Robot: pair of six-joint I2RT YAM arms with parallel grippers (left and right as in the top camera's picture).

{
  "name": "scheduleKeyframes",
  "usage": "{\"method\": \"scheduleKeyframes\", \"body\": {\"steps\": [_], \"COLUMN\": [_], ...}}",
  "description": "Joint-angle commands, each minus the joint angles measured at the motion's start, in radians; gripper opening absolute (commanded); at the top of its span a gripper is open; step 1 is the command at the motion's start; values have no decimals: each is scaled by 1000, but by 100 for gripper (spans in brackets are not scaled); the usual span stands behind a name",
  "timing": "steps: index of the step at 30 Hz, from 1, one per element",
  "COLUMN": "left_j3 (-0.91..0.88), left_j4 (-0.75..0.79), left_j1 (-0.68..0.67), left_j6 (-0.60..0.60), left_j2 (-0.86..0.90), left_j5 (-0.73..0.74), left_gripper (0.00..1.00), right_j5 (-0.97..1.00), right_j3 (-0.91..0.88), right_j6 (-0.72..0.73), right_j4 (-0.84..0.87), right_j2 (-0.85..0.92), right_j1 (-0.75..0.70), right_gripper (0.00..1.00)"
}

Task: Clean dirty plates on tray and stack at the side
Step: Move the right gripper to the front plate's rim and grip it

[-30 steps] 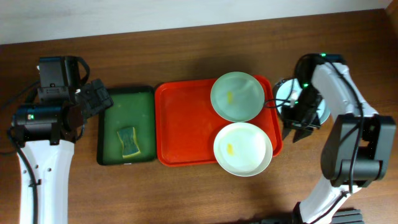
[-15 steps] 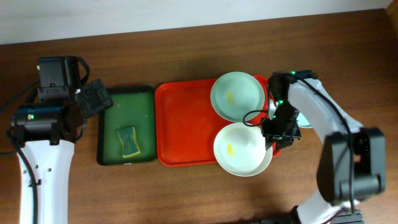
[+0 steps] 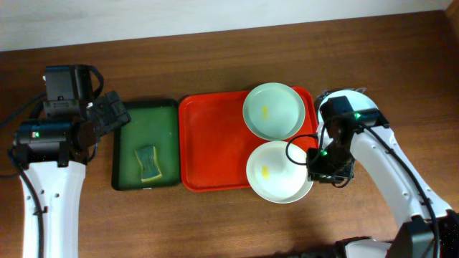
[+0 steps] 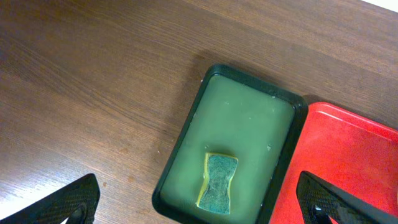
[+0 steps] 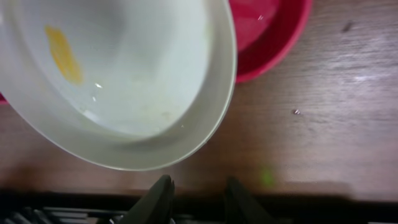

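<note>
Shifting recorded: right gripper brought nearer, from beside the red tray to the right rim of the near plate, jaws narrowly parted, nothing held; far plate also on tray, both yellow-smeared; pick-up judged next; left gripper spread wide, empty

Warm wood grain across the counter, smooth, softly sheened. Glossy moulded plastic on the red tray. Slick, shiny glaze on the plates. Green tray plastic too, wet-looking; sponge coarse, matt.
</note>
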Motion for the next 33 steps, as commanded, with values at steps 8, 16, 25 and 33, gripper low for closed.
{"method": "scheduleKeyframes", "body": {"steps": [8,16,25,33], "left_j3": [9,9,9,9], "left_j4": [0,0,0,0], "left_j1": [0,0,0,0], "left_j6": [-13,-13,-13,-13], "left_j2": [-3,-3,-3,-3], "left_j5": [-5,-4,-4,-4], "left_gripper": [99,99,99,99], "right_j5": [-75,79,106,105], "right_j3": [-83,-128,-251,-294], "right_j6": [14,102,166,166], "right_j4": [73,219,364,402], "right_j2": [-72,-61,-57,-57], "right_j1": [5,5,5,5], "right_gripper": [29,38,35,27]}}
